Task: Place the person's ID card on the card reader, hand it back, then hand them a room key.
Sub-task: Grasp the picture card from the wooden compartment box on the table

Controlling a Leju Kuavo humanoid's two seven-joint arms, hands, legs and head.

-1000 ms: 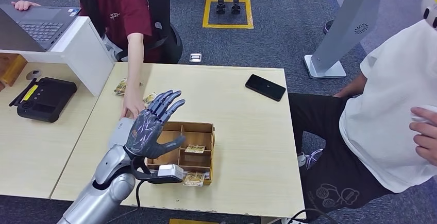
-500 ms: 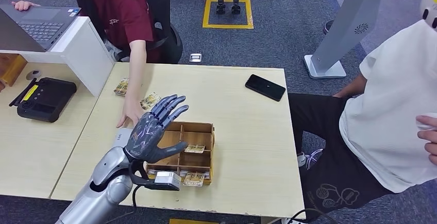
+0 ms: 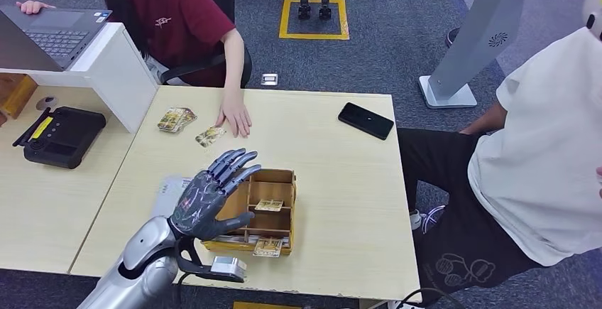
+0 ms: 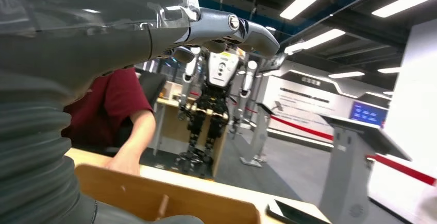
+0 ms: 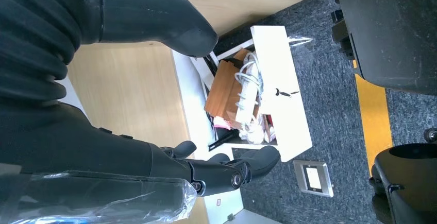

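Left hand (image 3: 206, 195) raised over the near left part of the wooden box (image 3: 273, 179), fingers spread, holding nothing. Right hand (image 5: 103, 147) hangs beside the table, fingers apart, empty. Cards lie in the box compartments; printing unreadable. Card reader (image 3: 169, 190) flat just left of the box. Farther off, a single card (image 3: 211, 136) lies beside the person's hand (image 3: 235, 118), a card stack (image 3: 175, 118) left of it. Phone (image 3: 365, 120) far right.
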